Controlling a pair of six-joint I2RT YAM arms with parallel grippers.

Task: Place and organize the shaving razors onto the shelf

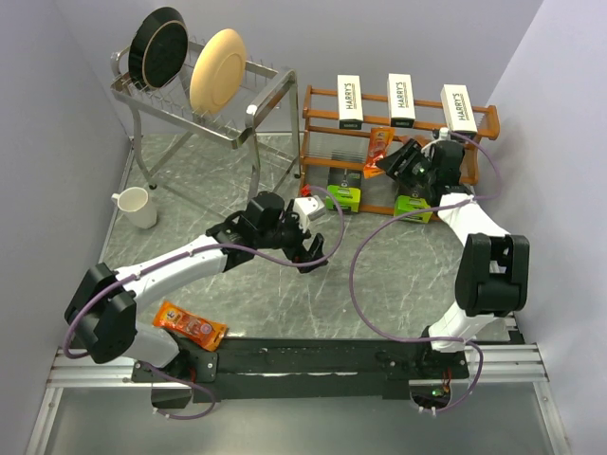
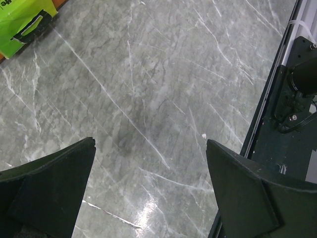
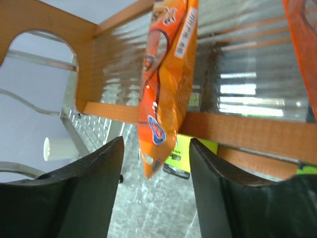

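A loose orange pack (image 1: 190, 329) lies flat on the marble surface (image 1: 285, 303) just beside the left arm's base, well apart from the shelf. Farther in, the left end effector (image 1: 308, 254) hangs over bare marble with its jaws spread wide and nothing between them. The left wrist view shows its two dark fingers (image 2: 49, 193) far apart above the surface (image 2: 148, 99), with a corner of a lime-green pack (image 2: 20, 25) at the top left.

Beyond it, the right end effector (image 1: 394, 159) is at the wooden shelf (image 1: 313, 142). In the right wrist view its fingers (image 3: 94, 183) stand apart on either side of a second orange pack (image 3: 166, 89), with a gap showing on both sides. That pack (image 1: 377, 150) leans on the middle tier's rail (image 3: 247, 131).

Two black-and-lime packs (image 1: 343, 197) (image 1: 414, 206) sit on the bottom tier. Three white boxes (image 1: 350, 101) (image 1: 402, 99) (image 1: 458, 107) lie side by side on the top tier.

To the left, a white mug (image 1: 137, 207) stands on the surface, and a silver rack (image 1: 124, 90) at the back holds a black plate (image 1: 156, 45) and a cream plate (image 1: 217, 69).
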